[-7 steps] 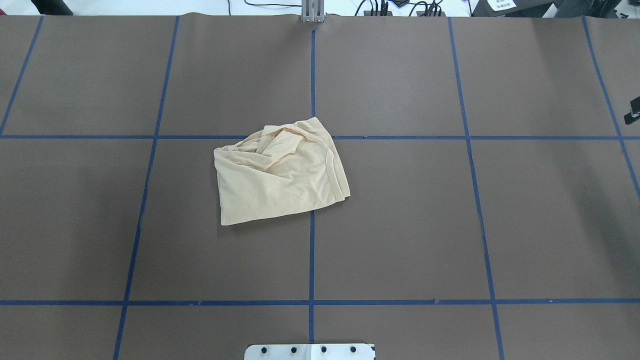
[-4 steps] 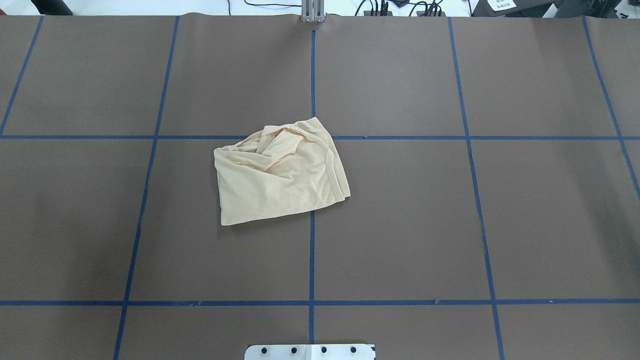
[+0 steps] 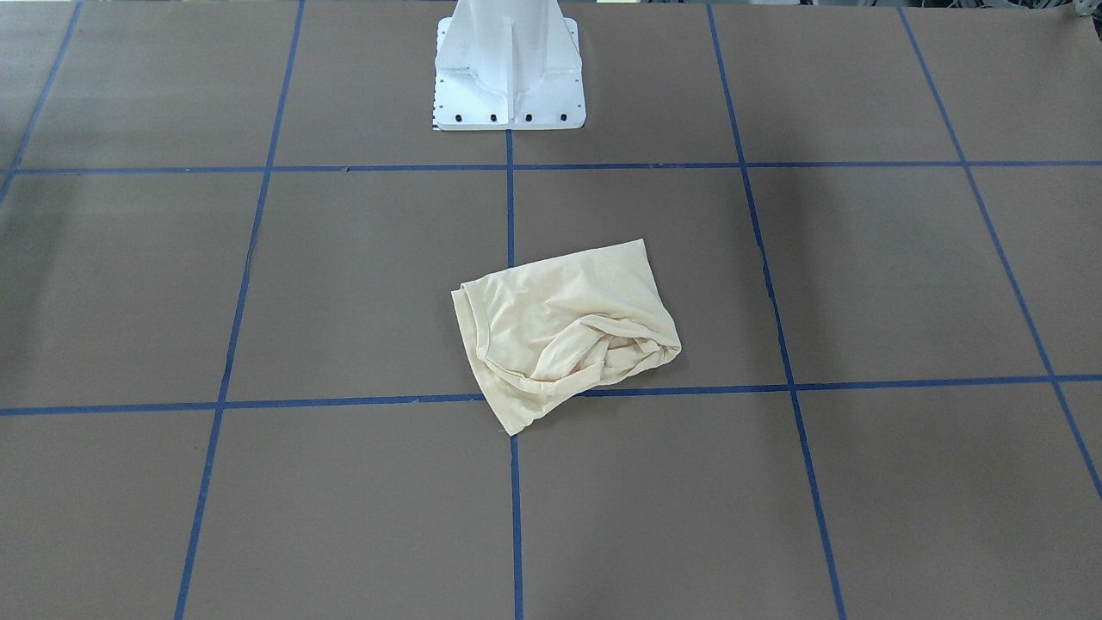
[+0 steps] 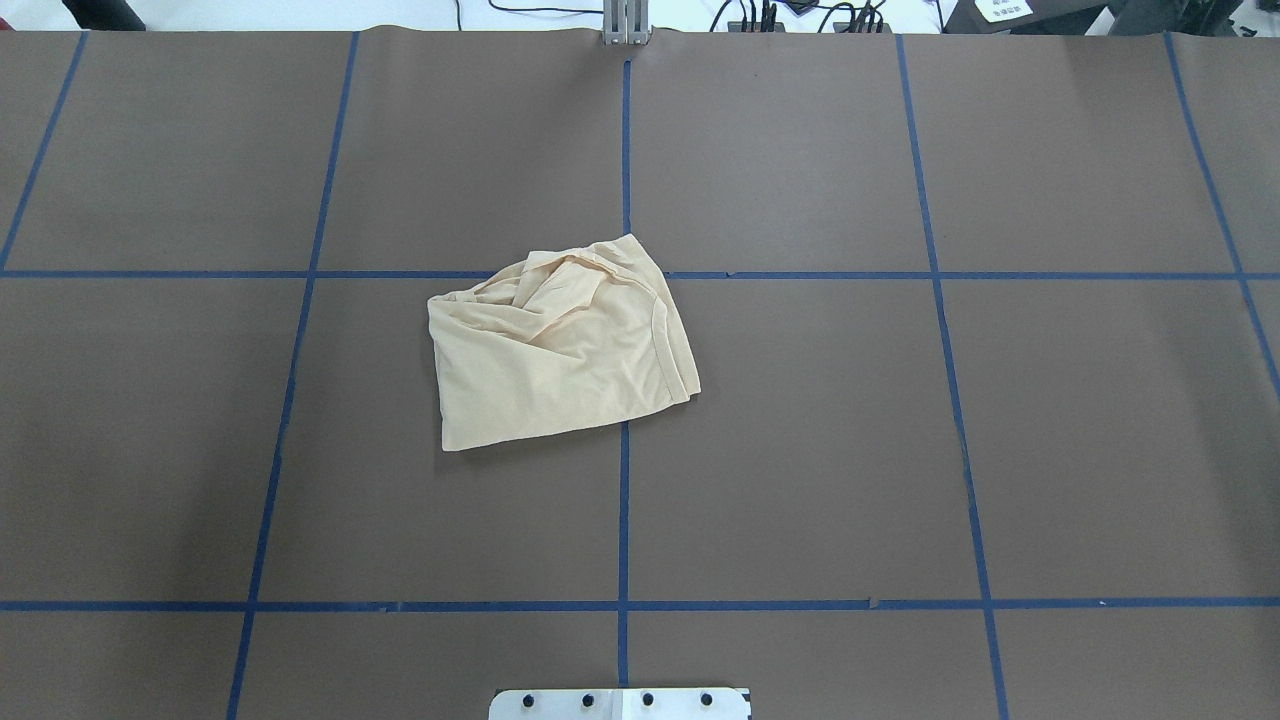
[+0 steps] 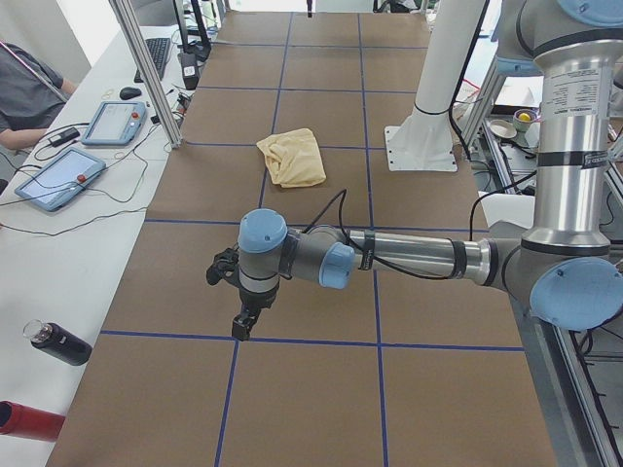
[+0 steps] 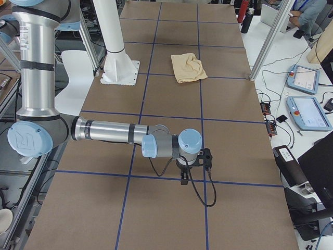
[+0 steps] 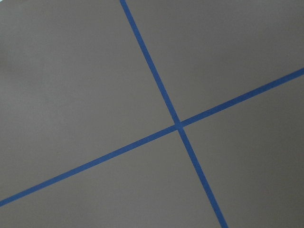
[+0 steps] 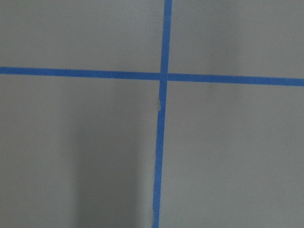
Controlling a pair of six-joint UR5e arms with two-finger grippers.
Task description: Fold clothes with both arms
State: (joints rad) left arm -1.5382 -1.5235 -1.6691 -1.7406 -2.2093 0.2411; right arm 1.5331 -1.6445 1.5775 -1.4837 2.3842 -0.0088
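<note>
Loosely folded, the cream T-shirt lies bunched near the middle of the brown table, over a crossing of blue tape lines, well apart from the left gripper and right gripper. Both point down over opposite ends of the table; whether their fingers stand spread or closed cannot be told.
</note>
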